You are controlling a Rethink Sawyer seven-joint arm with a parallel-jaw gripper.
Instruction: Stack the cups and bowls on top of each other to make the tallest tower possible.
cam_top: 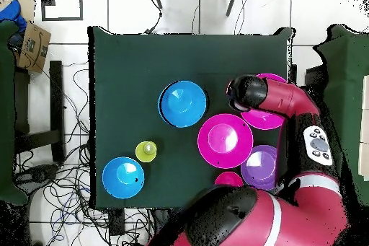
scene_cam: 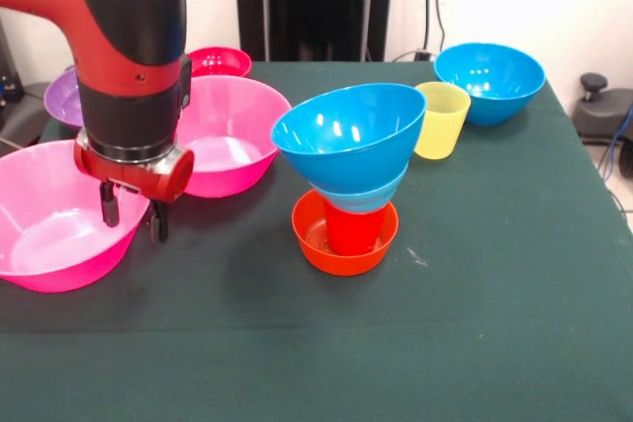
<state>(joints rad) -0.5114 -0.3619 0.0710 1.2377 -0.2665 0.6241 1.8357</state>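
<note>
The tower stands mid-table: a small orange bowl (scene_cam: pixel 318 242) holds an upturned red cup (scene_cam: pixel 353 229), then a small light-blue bowl (scene_cam: pixel 364 197) and a large blue bowl (scene_cam: pixel 348 135) that tilts to the left. From above only the blue bowl (cam_top: pixel 182 104) shows. My gripper (scene_cam: pixel 134 214) is open at the left. It straddles the right rim of a large pink bowl (scene_cam: pixel 45 234), with one finger inside and one outside. A yellow cup (scene_cam: pixel 440 121) stands right of the tower and also shows in the overhead view (cam_top: pixel 146 151).
A second large pink bowl (scene_cam: pixel 232 140) sits behind my gripper, with a purple bowl (scene_cam: pixel 61 96) and a small red bowl (scene_cam: pixel 220 60) further back. Another large blue bowl (scene_cam: pixel 490 81) stands at the far right. In the overhead view my arm (cam_top: pixel 277 99) covers the pink bowl (cam_top: pixel 268 119).
</note>
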